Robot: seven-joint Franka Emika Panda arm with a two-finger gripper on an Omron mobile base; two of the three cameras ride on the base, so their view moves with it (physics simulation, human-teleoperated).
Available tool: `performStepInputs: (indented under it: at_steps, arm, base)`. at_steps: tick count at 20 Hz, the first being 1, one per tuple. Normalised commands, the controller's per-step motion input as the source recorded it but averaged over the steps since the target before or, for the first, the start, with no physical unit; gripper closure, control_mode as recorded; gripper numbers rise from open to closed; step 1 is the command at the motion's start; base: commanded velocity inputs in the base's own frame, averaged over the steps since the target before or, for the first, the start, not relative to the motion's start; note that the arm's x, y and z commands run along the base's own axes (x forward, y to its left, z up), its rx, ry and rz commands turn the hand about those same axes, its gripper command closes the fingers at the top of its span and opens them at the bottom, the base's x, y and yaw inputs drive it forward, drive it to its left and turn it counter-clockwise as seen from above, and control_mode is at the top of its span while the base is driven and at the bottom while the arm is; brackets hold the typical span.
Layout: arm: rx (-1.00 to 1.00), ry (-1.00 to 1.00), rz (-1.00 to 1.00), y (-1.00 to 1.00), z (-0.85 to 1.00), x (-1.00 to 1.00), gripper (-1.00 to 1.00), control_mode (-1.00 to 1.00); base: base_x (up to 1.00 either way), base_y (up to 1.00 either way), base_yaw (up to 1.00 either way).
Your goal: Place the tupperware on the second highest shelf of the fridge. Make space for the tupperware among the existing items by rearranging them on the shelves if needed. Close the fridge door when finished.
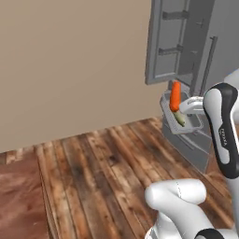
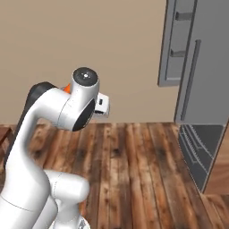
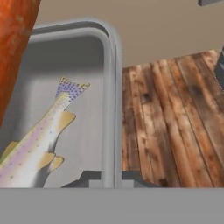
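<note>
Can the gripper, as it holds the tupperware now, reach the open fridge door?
Probably not yet. The gripper holds the tupperware in the air, short of the fridge door, which hangs open higher up; nothing blocks the way.

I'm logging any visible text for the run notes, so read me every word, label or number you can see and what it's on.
Small dark lettering runs along the white arm link in the left base view: too small and blurred to read.
No readable text on the tupperware, the fridge door or the carrot.
</note>
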Motion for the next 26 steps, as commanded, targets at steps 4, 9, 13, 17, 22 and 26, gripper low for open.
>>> performStepInputs:
  at_steps: [4,9,13,17,22,26]
  arm:
    - [0.0,0.0,0.0,0.0,0.0,0.0,1.0,1.0]
    - [0.0,0.0,0.0,0.0,0.0,0.0,1.0,1.0]
    - [0.0,0.0,0.0,0.0,0.0,0.0,1.0,1.0]
    - [0.0,0.0,0.0,0.0,0.0,0.0,1.0,1.0]
    - [0.0,0.0,0.0,0.0,0.0,0.0,1.0,1.0]
    - [0.0,0.0,0.0,0.0,0.0,0.0,1.0,1.0]
  base:
    - [1.0,0.0,-0.16]
    - [1.0,0.0,-0.31]
    - [1.0,0.0,-0.42]
    - [0.95,0.0,-0.5]
    - [0.96,0.05,-0.52]
    - [0.97,0.15,-0.49]
